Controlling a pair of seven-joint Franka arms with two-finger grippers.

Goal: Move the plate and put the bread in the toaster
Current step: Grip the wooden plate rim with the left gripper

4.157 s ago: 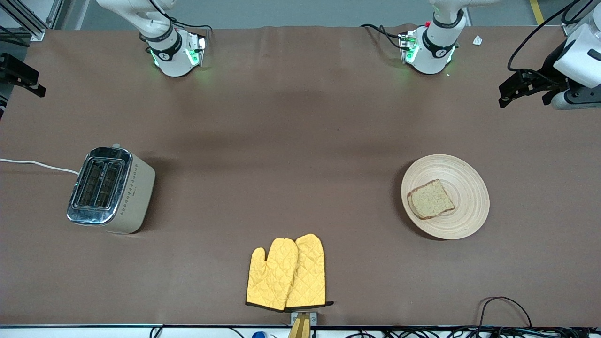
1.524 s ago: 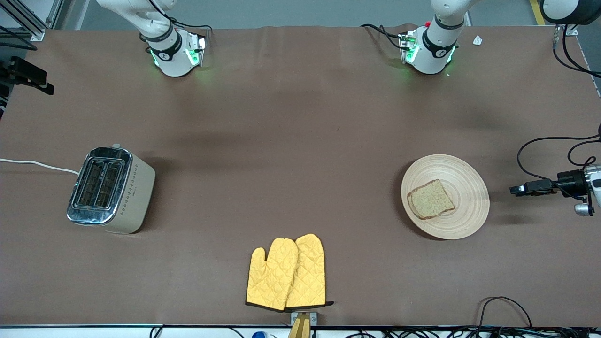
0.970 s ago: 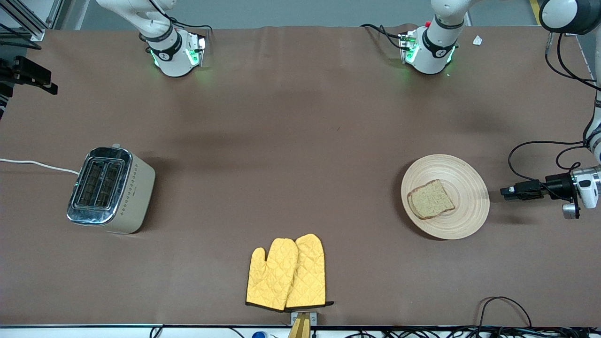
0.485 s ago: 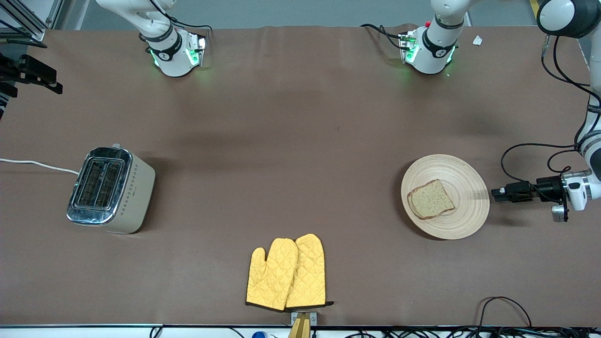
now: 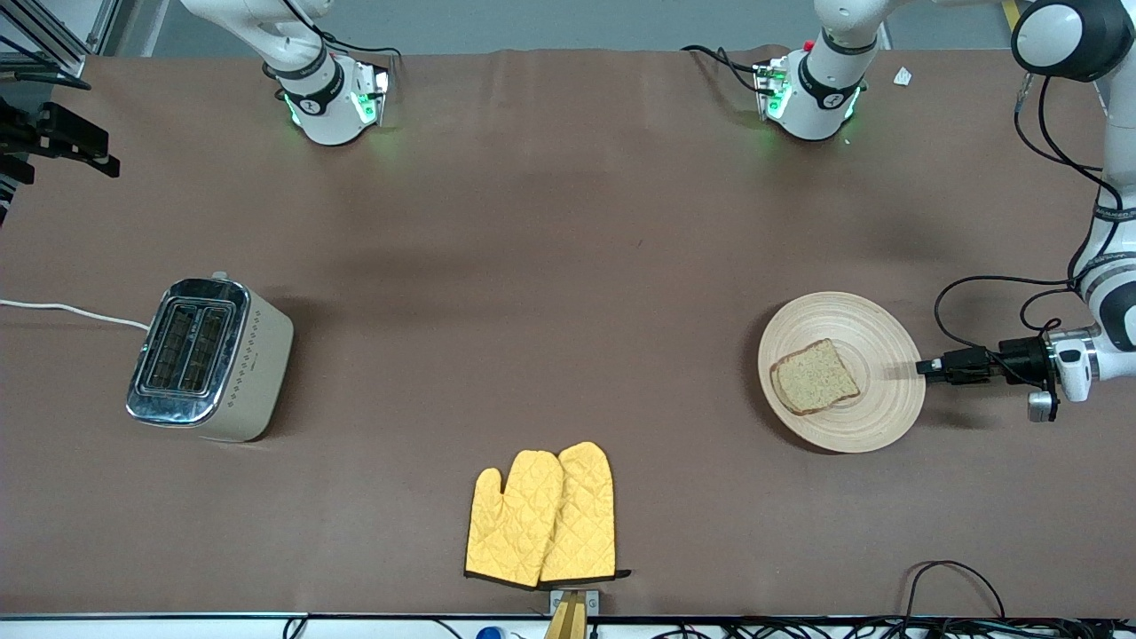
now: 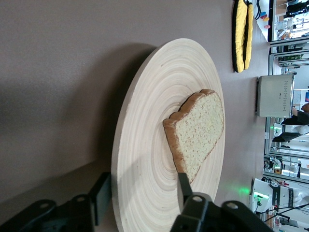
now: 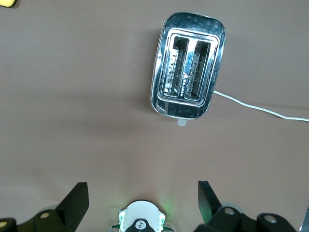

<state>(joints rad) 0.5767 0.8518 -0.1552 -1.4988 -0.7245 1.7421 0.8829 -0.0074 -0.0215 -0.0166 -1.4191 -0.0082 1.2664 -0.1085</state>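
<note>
One slice of bread lying flat on the plate, toward the left arm's end of the table. Left gripper low at the plate's rim, fingers spread with the rim between them, seemingly not yet pinching. Toaster upright toward the right arm's end, both slots empty, well apart from the plate. Right gripper released, fingers wide, up at the table's edge, waiting. Yellow oven mitts nearest the front camera.
</note>
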